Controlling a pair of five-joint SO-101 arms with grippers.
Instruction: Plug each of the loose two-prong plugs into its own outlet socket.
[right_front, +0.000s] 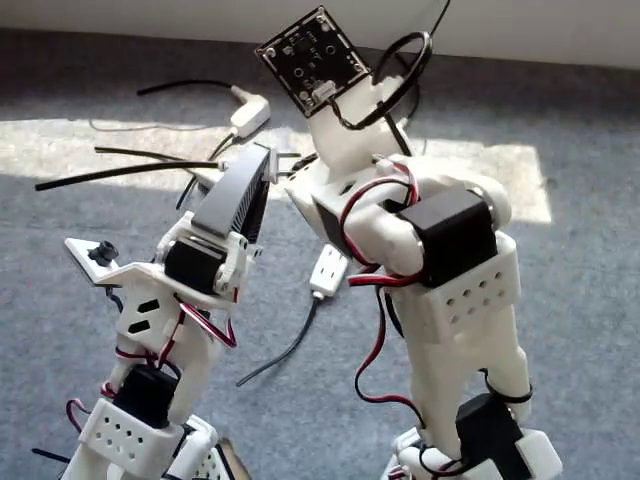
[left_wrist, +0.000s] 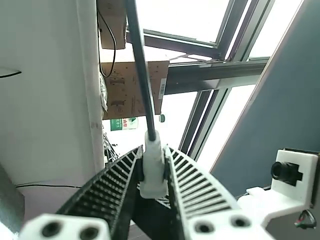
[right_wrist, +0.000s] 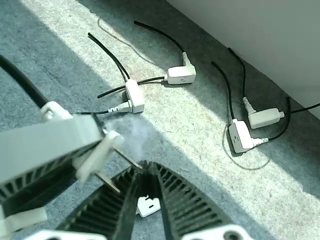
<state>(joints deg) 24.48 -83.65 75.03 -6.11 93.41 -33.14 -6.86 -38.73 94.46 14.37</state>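
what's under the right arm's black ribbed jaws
A white plastic outlet socket with two slots lies on the grey carpet beneath the right arm's jaws. They cover its sides in the right wrist view, but its full outline and black cord can be seen in the high view.

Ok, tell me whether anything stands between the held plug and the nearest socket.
Yes: the right gripper hangs over the socket, its fingers crossing the path from the plug in the left gripper.

— Where's the plug (right_wrist: 95, 157)?
— In the left gripper (left_wrist: 154, 150), above the carpet (right_wrist: 210, 170), just beside the right gripper (right_wrist: 145, 169).
— And the socket (right_wrist: 148, 205)?
— On the carpet under the right gripper. 1 pair of cord ends (right_wrist: 135, 97) and a 2nd pair (right_wrist: 241, 136) lie beyond, toward the wall (right_wrist: 260, 40).
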